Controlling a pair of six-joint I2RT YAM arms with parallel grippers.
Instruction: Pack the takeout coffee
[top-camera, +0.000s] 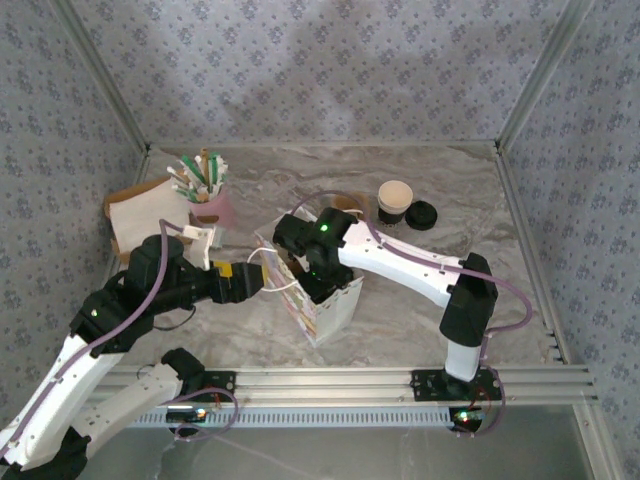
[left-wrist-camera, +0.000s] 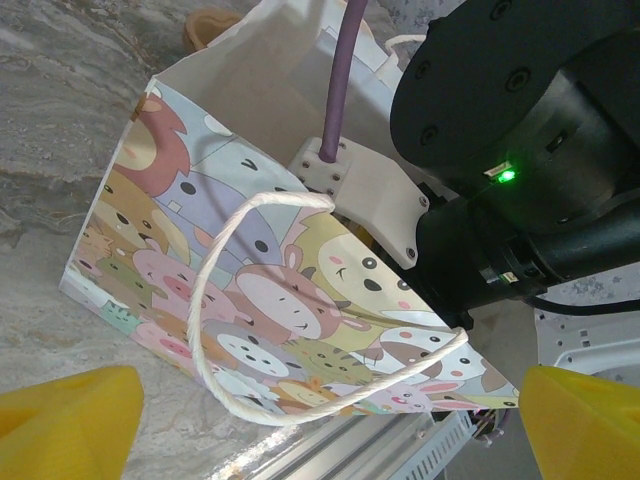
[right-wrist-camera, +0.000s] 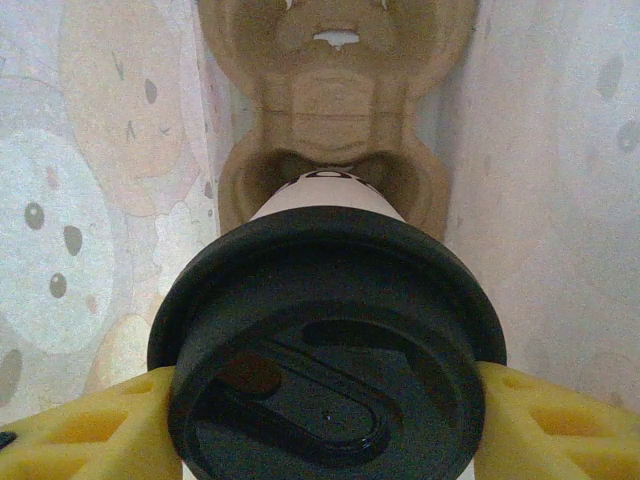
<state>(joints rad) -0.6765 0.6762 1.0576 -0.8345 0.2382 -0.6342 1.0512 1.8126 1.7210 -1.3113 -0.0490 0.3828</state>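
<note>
Holding takeout coffee (right-wrist-camera: 330, 350) clamped in right gripper (right-wrist-camera: 325, 420) over pulp carrier (right-wrist-camera: 335, 90) inside bag (left-wrist-camera: 250, 280), frame centre. Hovering left gripper (left-wrist-camera: 330, 420) wide open, empty. Probably needing: seating, releasing.

My left gripper (left-wrist-camera: 322, 435) stood wide open just short of the cartoon-printed bag (left-wrist-camera: 250, 290). The bag's white cord handle (left-wrist-camera: 198, 320) drooped over its near face. The right arm's black wrist (left-wrist-camera: 520, 130), green light (left-wrist-camera: 507, 176) lit, reached into the open top.
</note>
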